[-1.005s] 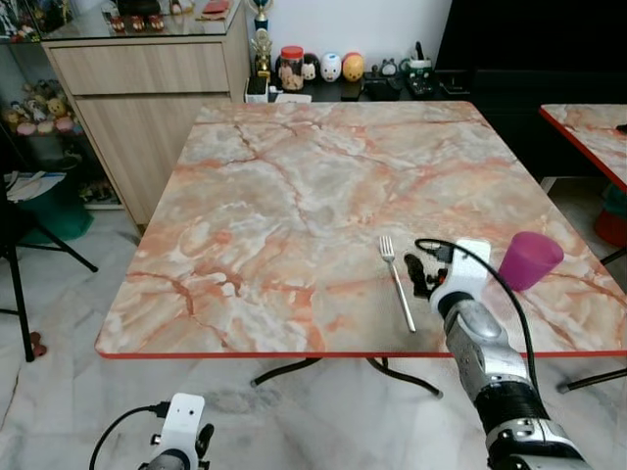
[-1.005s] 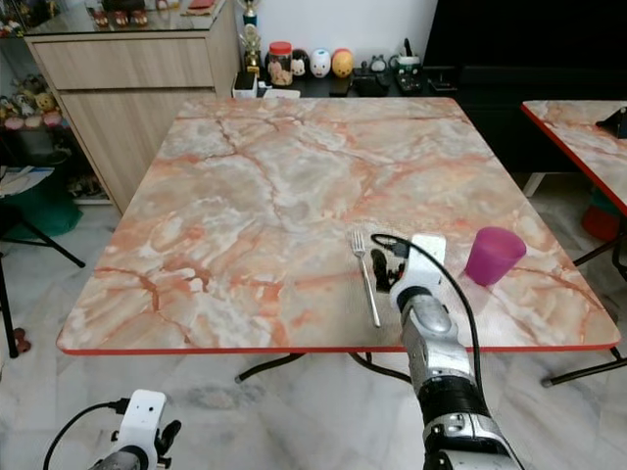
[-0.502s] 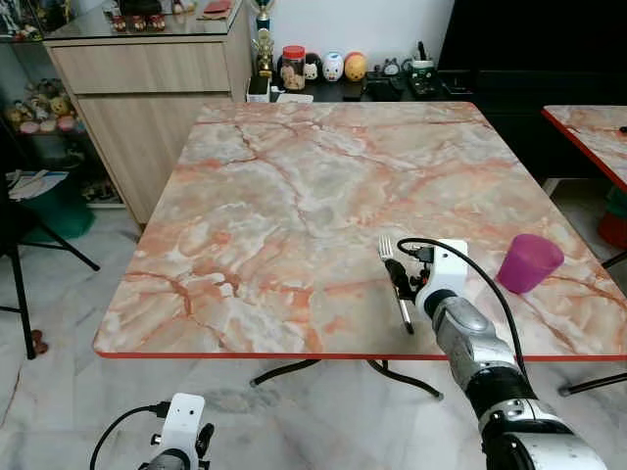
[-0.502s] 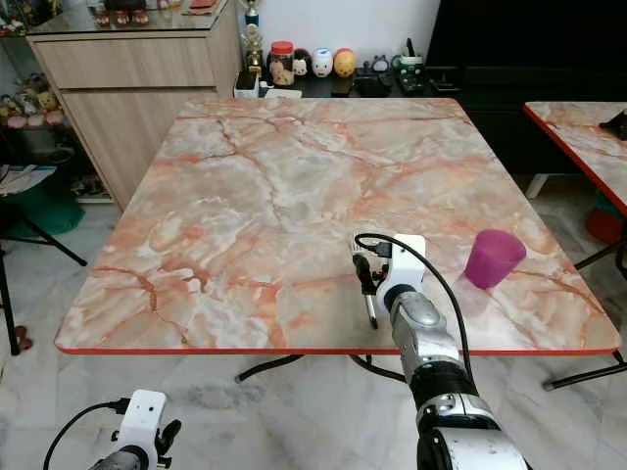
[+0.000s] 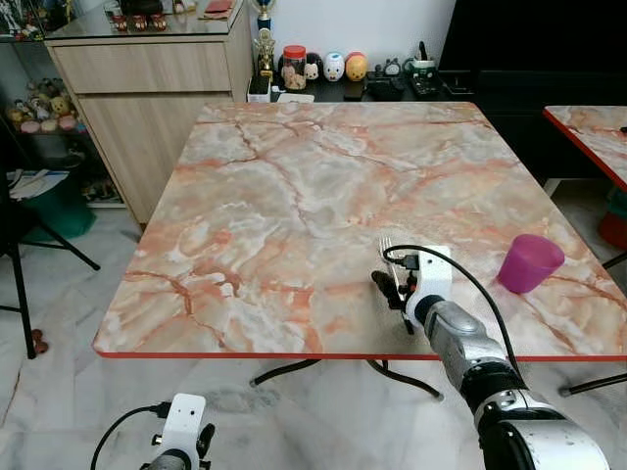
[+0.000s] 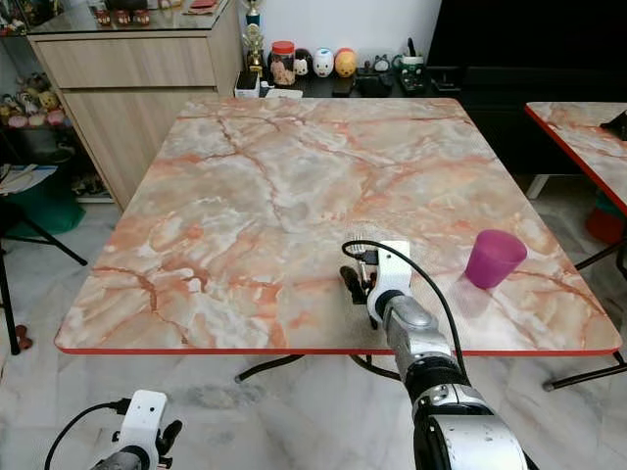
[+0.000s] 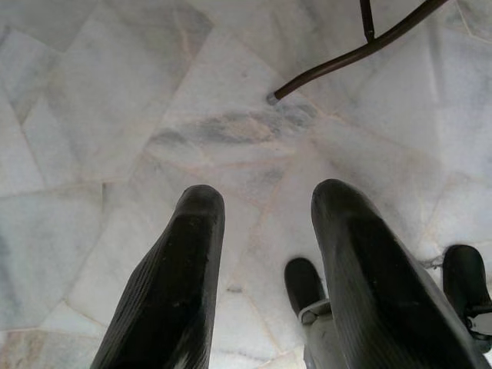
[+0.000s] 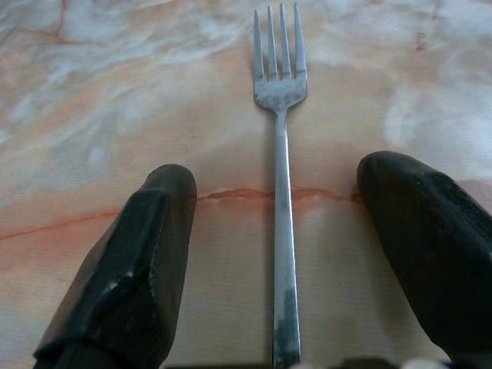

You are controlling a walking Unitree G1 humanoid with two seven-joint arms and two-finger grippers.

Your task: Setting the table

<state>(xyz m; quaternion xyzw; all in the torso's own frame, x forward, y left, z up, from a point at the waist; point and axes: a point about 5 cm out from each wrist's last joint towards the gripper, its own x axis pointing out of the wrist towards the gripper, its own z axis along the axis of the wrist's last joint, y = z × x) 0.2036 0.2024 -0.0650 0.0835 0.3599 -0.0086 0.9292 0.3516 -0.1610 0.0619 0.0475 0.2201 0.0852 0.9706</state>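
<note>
A silver fork (image 8: pixel 280 146) lies on the marble-pattern table (image 5: pixel 274 196) near its front edge, tines (image 5: pixel 385 242) pointing away from me. My right gripper (image 5: pixel 391 286) is open and low over the fork's handle, one black finger (image 8: pixel 146 246) on each side of it, apart from the metal. A purple cup (image 5: pixel 530 262) stands upright on the table to the right of that gripper. My left gripper (image 7: pixel 265 200) is open with nothing in it and hangs below the table edge over the floor.
A wooden cabinet (image 5: pixel 147 88) stands at the back left, and small figurines (image 5: pixel 323 67) line a low shelf behind the table. A second marble table (image 5: pixel 588 127) is at the right. A curved table leg (image 7: pixel 346 58) rests on the tiled floor.
My right gripper has moved left from beside the fork, nearer the cup, to straddle the fork's handle. The fork, the cup and my left arm have stayed put.
</note>
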